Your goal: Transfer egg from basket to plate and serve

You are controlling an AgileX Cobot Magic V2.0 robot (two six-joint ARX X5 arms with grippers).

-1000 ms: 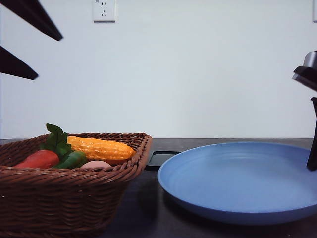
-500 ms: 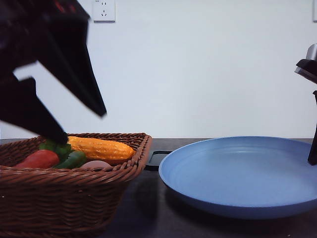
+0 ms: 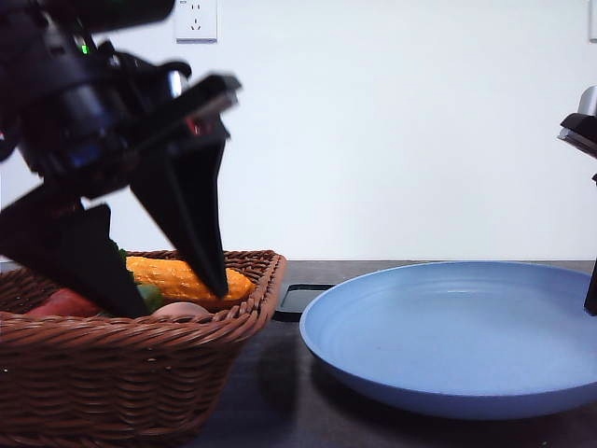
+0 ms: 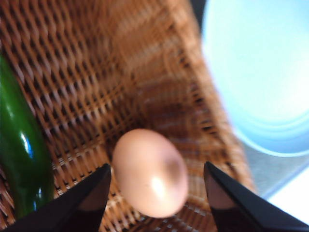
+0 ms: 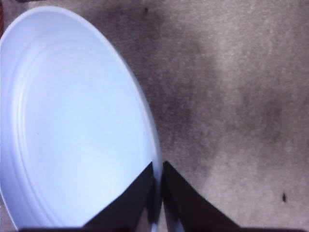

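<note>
Left wrist view shows me the left gripper (image 4: pixel 155 180) wide open around the egg (image 4: pixel 150 172), which lies in the basket (image 4: pixel 120 72) ungrasped, while the right gripper (image 5: pixel 158 183) pinches the empty plate (image 5: pixel 72 130) rim, so transfer and serving remain.

The left arm fills the upper left of the front view and reaches down. Its gripper (image 3: pixel 173 289) points down with the two fingers spread wide apart. The right gripper (image 5: pixel 158 193) sits low at the right edge of the front view, its fingers pinched close together on the plate (image 5: pixel 72 130) rim.
</note>
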